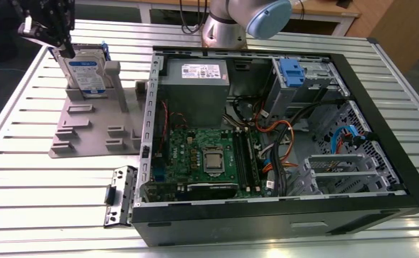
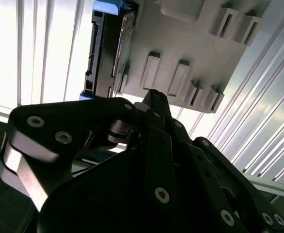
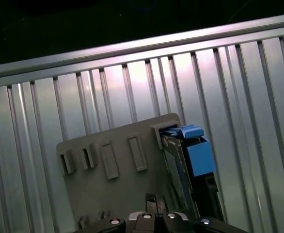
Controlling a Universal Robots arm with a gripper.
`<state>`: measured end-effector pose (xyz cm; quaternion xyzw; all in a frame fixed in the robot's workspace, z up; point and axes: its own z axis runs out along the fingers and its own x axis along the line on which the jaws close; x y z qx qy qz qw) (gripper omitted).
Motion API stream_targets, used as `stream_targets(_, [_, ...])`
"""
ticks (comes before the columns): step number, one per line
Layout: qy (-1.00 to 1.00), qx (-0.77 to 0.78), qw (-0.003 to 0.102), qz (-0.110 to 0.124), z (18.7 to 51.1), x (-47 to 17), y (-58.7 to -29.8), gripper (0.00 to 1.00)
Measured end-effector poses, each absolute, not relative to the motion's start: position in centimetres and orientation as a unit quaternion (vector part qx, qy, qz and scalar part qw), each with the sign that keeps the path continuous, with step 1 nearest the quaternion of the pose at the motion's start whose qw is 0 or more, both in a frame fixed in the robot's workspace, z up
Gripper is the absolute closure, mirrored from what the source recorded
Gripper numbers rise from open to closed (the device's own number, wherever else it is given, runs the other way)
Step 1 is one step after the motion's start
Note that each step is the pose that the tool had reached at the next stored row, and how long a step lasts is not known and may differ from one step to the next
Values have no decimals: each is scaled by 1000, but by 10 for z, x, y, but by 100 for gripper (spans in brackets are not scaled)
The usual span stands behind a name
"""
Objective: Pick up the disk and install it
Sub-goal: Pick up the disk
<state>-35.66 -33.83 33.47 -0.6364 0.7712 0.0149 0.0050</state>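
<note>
The disk (image 1: 87, 72) stands on edge in a grey stand (image 1: 80, 126), with the gripper (image 1: 65, 51) just above its upper corner.

The disk's white-and-blue label faces outward in the exterior view, with blue rails on its sides; both wrist views look down on its blue-railed edge (image 2: 105, 48) (image 3: 185, 174) set in a slot at one end of the stand (image 3: 113, 189); the gripper hangs close over the disk's top corner on the exterior view's left; contact cannot be told, but the claw is shut on nothing; the stand lies on a slatted metal table (image 1: 37, 204); just beside it, on the exterior view's right, an open computer case (image 1: 381, 123) shows a grey power supply (image 1: 194, 80), a green motherboard (image 1: 195, 153) and a blue latch (image 1: 290, 70).
</note>
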Motion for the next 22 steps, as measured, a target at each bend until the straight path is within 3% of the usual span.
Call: stream_targets(22, [715, -699, 4, 15, 335, -357, -338, 90])
